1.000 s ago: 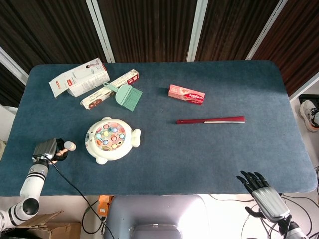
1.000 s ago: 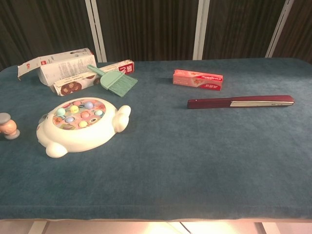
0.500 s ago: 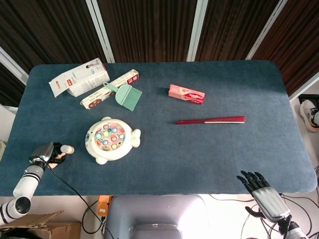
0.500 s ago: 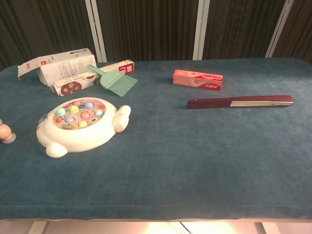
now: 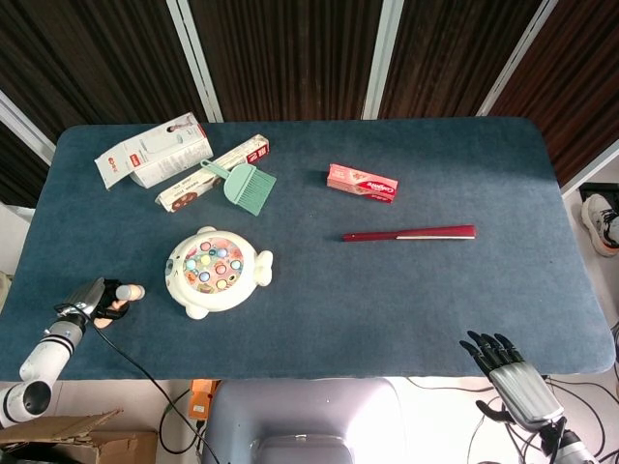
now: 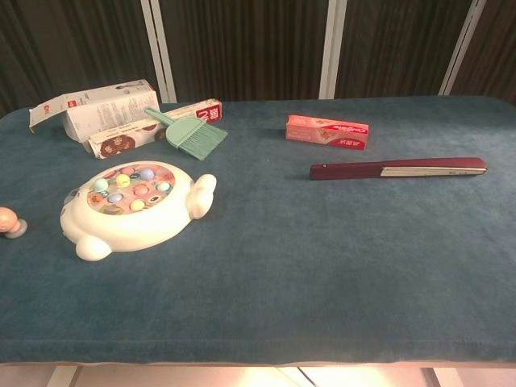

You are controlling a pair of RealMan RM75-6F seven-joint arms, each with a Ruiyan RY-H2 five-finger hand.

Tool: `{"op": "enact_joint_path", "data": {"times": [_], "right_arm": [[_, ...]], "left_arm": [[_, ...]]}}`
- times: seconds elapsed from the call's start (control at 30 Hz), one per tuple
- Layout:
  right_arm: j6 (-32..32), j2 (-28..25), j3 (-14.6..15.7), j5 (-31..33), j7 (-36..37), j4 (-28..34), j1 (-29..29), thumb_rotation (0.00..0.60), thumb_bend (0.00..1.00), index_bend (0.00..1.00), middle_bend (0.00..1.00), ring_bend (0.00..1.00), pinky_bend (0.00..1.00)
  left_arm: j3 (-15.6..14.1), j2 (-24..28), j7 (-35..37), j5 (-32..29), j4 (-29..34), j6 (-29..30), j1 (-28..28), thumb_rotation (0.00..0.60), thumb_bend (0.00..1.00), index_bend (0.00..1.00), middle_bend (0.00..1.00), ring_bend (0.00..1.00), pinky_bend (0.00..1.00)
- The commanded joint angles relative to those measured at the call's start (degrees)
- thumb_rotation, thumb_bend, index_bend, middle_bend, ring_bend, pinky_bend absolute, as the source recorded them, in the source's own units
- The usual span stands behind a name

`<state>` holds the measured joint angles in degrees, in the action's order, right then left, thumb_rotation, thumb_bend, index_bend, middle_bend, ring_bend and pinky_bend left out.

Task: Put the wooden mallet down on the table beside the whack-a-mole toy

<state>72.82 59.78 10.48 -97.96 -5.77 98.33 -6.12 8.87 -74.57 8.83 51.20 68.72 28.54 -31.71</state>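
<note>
Mallet [image 5: 127,291]: a small wooden piece with a pale rounded head (only its end shows in the chest view), low over the bench [image 5: 406,290] left of the round white whack-a-mole toy [image 5: 218,270]. Left robot hand [image 5: 101,300] grasps it. Right robot hand [image 5: 513,372], dark and metallic, hangs released off the near edge.

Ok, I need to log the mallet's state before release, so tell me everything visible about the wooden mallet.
The wooden mallet is small, with a pale rounded head that looks like light wood, orange-tinted in the chest view. It sits low at the table surface, left of the whack-a-mole toy and apart from it. The left hand holds its handle, which is mostly hidden by the dark fingers. Whether the head already rests on the cloth cannot be told.
</note>
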Motion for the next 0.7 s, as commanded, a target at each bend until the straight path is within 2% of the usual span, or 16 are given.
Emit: {"op": "enact_joint_path", "data": {"times": [0.03,0.2,0.7], "right_arm": [[0.0,0.0,0.0,0.0,0.0,0.0,0.0,0.600,0.18,0.00,0.00,0.00,0.04],[0.1,0.1,0.0,-0.1,-0.1,0.0,0.1,0.600,0.18,0.00,0.00,0.00,0.04],[0.1,0.0,0.0,0.0,-0.1,0.0,0.1,0.600,0.18,0.00,0.00,0.00,0.04]], "left_arm": [[0.3,-0.6,1.3,2.3,-1.0,0.7,0.6,0.600,0.35,0.45,0.31,0.36,0.53],[0.5,-0.5,2.8,4.2,-0.9,1.4,0.9,0.600,0.32,0.42,0.29,0.34,0.47],[0.9,-0.7,5.5,5.7,-1.2,2.3,0.9,0.600,0.28,0.40,0.28,0.32,0.44]]}}
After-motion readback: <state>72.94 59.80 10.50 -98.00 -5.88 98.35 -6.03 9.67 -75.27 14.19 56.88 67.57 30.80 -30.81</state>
